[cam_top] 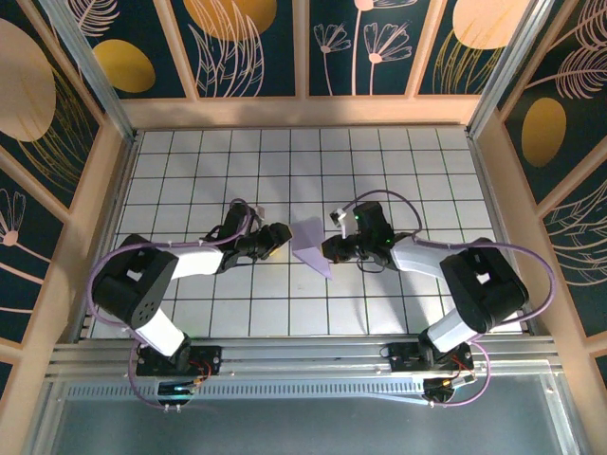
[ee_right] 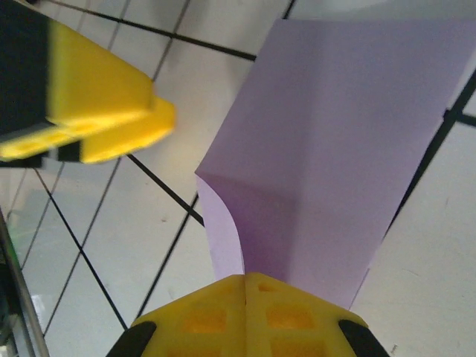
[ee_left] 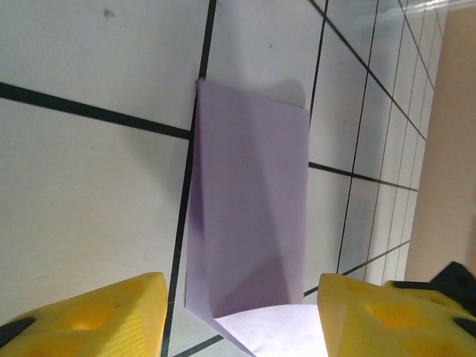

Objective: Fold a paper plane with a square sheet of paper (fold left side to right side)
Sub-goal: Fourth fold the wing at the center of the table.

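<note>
pinching the right edge of the lavender sheet (cam_top: 311,248), the right fingers (ee_right: 245,312) are pressed together on the paper and hold that side up off the table (cam_top: 190,171). the sheet bows, and only its left part lies flat. the left fingers (cam_top: 277,238) are spread just off the sheet's left edge and touch nothing that i can see. gridded table runs out about evenly to either side of the sheet.

the main risk, as i judge it, is a crooked fold. the sheet is thin and gripped at one small spot, so it can pivot about that pinch. if the left fingers push in low against the sheet's left edge, they may shove the paper along the smooth tiles instead of getting under it. that would buckle it or skew it against the slanting creases it carries. the tight curl beside the pinch could also set a stray crease if it is pulled harder. a light grip could let the sheet slip free and drop askew.
</note>
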